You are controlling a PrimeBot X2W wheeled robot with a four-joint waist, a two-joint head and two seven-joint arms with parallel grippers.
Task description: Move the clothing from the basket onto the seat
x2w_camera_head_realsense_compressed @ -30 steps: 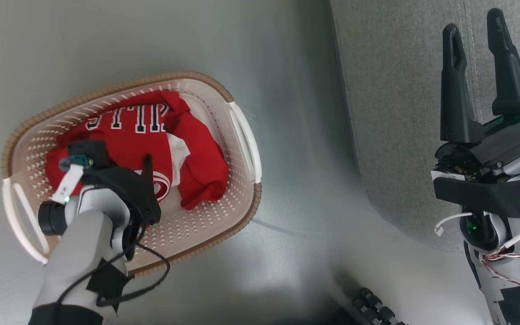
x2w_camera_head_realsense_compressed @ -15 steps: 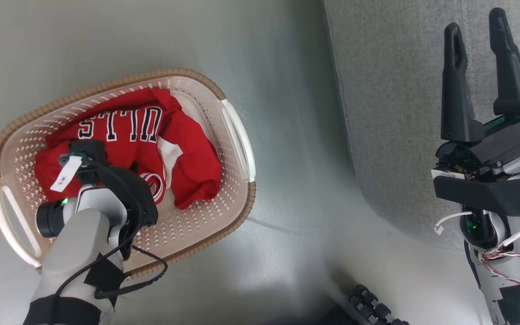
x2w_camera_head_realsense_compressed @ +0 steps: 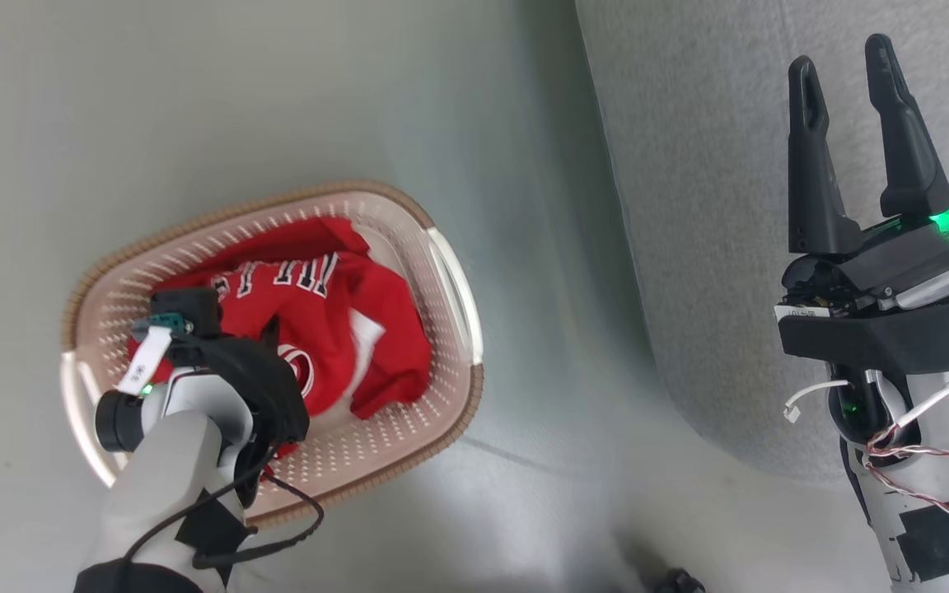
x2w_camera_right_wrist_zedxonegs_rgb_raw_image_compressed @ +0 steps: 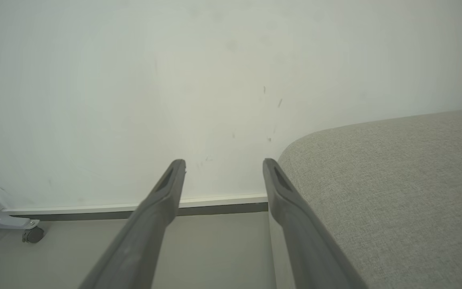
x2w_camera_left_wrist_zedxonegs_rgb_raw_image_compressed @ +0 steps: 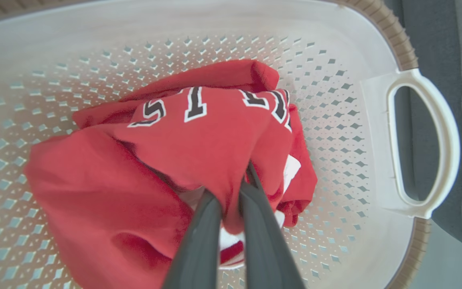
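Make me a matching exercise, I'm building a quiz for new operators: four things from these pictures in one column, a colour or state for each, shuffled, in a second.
Column one
1. left gripper
2. right gripper
3. clothing
4. basket

Column two
A. red, bunched up in a container
B. shut on fabric
C. cream-white, perforated walls
D. open, empty

Pairs: 1-B, 2-D, 3-A, 4-C

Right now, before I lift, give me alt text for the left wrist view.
The left gripper is shut on a fold of the red clothing, which sits bunched inside the cream perforated basket with navy, white-outlined letters facing up. A white loop handle shows at the right of the view.
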